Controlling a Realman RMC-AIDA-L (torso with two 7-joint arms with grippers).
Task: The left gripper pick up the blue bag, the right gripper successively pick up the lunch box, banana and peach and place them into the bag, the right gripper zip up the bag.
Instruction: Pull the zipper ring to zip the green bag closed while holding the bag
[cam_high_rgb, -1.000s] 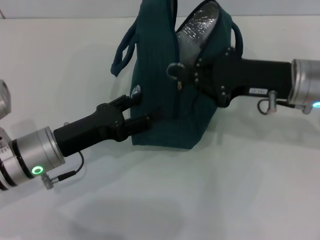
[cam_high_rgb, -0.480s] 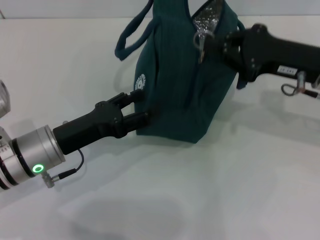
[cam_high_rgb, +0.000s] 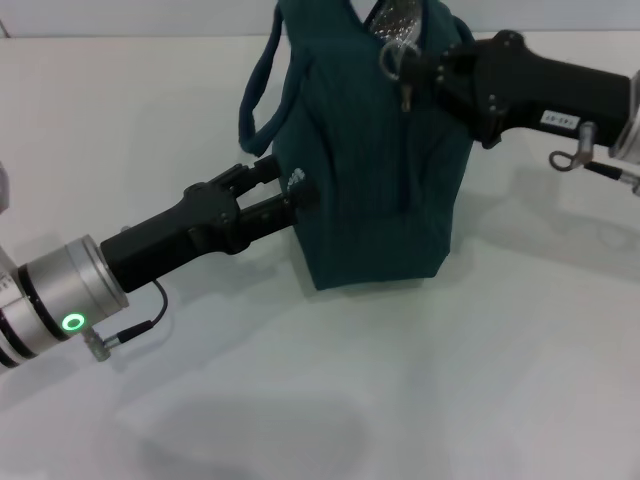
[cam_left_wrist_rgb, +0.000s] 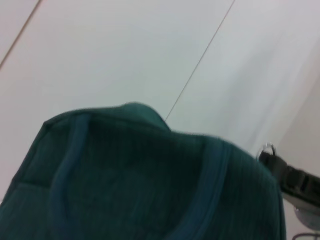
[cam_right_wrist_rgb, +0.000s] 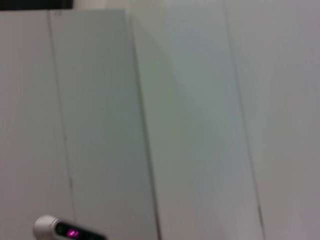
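- I see a plain white table (cam_high_rgb: 420, 380) under everything; its far edge runs across the top of the head view, with a lighter wall behind it
- My right wrist camera gives me only pale wall panels with thin vertical seams, and a small rounded device showing a pink light at one edge
- My left wrist camera looks over the top of the bag toward the same pale panelled wall
- The blue bag (cam_high_rgb: 375, 170) stands upright on the table, toward the far side and a little right of centre; one loop handle (cam_high_rgb: 258, 100) droops off its left side
- A sliver of silver lining (cam_high_rgb: 398, 20) shows at the bag's mouth; I cannot see what is inside
- The left gripper (cam_high_rgb: 290, 190) reaches in from the near left, its two fingers open at the bag's left wall low down
- The bag's bulk blocks my view of its far and right sides
- The right gripper (cam_high_rgb: 415, 70) comes in from the right at the bag's top edge, its tips at the ring zipper pull (cam_high_rgb: 392, 62); its fingers are pressed together
- A small metal plug and cable (cam_high_rgb: 575, 160) hang under the right arm
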